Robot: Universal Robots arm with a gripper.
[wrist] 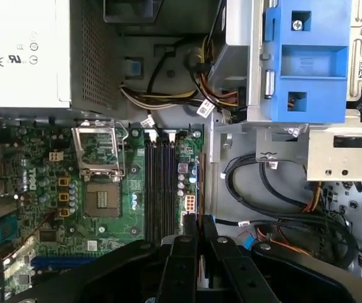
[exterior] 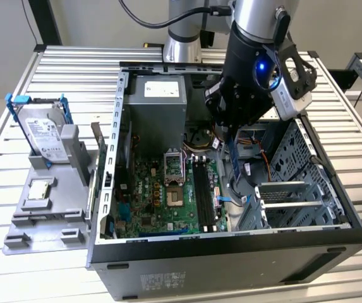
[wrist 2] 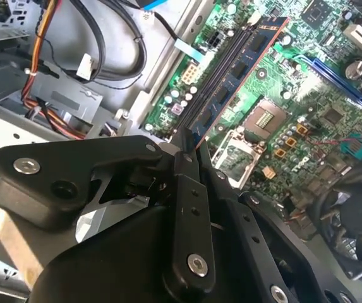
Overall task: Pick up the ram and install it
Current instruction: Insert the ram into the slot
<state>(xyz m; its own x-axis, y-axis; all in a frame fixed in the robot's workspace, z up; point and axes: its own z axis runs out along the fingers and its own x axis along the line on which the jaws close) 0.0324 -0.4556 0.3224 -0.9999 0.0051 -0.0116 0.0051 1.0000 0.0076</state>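
I have the end effector (wrist 2: 190, 148) clamped on the ram (wrist 2: 241, 69), which hangs edge-on above the motherboard (wrist 2: 282, 136), just beside its black slots (wrist: 160, 189). In the exterior view the arm reaches into the open computer case (exterior: 114, 158) on the desk (exterior: 60, 76)

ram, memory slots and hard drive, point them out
ram (wrist 2: 241, 66), second wrist view, on its blue face.
memory slots (wrist: 162, 189), first wrist view, mid-length of the black slots.
hard drive (exterior: 45, 132), exterior view, on its labelled face.
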